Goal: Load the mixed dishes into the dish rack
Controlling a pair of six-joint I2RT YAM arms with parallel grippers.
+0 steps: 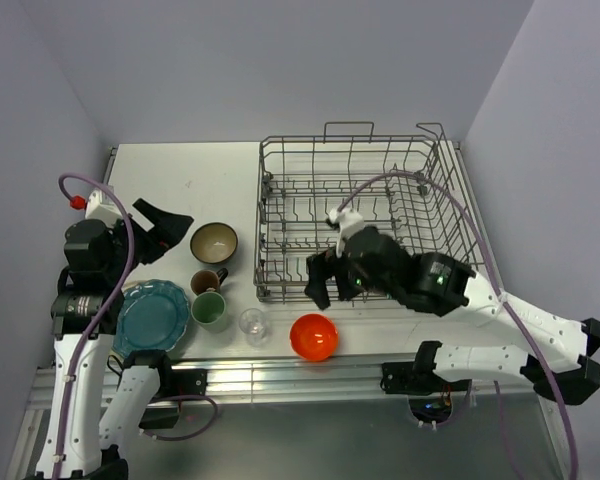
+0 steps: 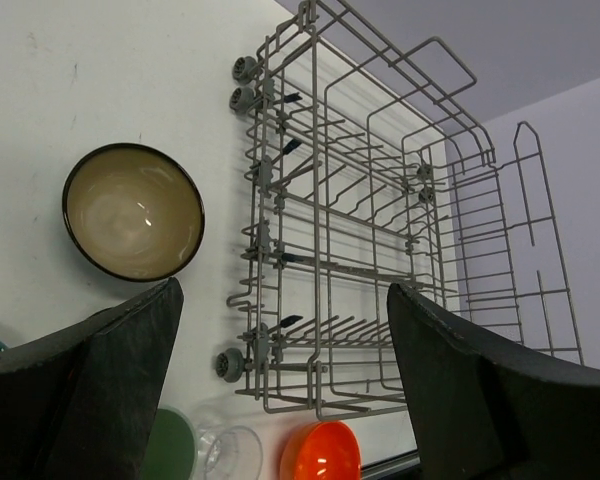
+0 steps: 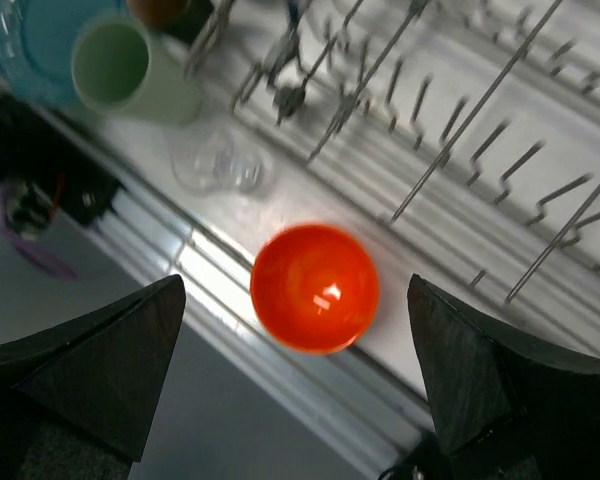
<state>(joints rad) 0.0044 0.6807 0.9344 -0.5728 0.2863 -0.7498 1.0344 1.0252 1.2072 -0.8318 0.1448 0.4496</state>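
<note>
Top external view: the right arm reaches in from its base at 5 o'clock, its white forearm running up and leftward past the near right corner of the dish rack (image 1: 300, 215), with the wrist over the rack's near half and the right gripper (image 1: 330, 289) pointing down toward the table's near edge. Its jaws stand wide apart and empty. The orange bowl (image 1: 314, 336) sits on the white table (image 1: 180, 180) at about 6 o'clock from that gripper, near it but untouched, just outside the rack. In the right wrist view the bowl shows between the two dark fingers (image 3: 90, 370), upright, glossy, round and empty. The left arm stands folded at the table's left edge, its wrist turned toward 3 o'clock; the left gripper (image 1: 175, 232) is also spread wide and holds nothing. The brown bowl (image 1: 214, 243), dark-rimmed with a cream inside, rests upright at roughly 3 o'clock from it, apart from the fingers. At 6 o'clock from that bowl come the dark brown mug (image 1: 206, 281) and then the pale green mug (image 1: 209, 308), touching or nearly so. The teal plate (image 1: 150, 318) lies flat at 9 o'clock from the green mug, and the small clear glass (image 1: 253, 324) stands between the green mug and the orange bowl. The grey wire rack holds no dishes.
</note>
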